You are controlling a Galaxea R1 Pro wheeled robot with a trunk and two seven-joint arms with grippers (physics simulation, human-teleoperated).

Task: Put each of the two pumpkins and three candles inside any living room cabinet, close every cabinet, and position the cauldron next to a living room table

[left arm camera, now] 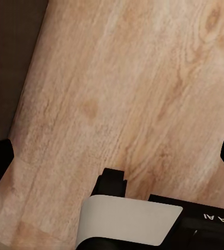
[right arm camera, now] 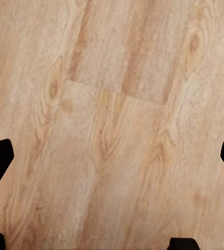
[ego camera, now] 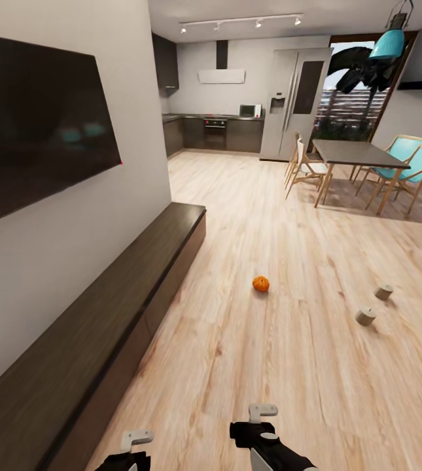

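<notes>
Wood floor (ego camera: 289,216) bears one pumpkin (ego camera: 260,283); two candles (ego camera: 366,316) stand upright.

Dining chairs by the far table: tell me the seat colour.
Turquoise seats on the right-hand dining chairs, white on the left, on pale wood frames; head view shows it best.

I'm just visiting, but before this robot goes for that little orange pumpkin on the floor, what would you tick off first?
1. Pumpkin in sight, alone on the bare floor: ok.
2. Path to it free of clutter: ok.
3. Left gripper open with nothing between the fingers: ok.
4. Right gripper open with nothing between the fingers: ok.
5. Pumpkin within arm's reach: not ok, probably; it looks well ahead of both arms.
6. Cabinet open to receive it: not ok; its fronts look shut.
</notes>
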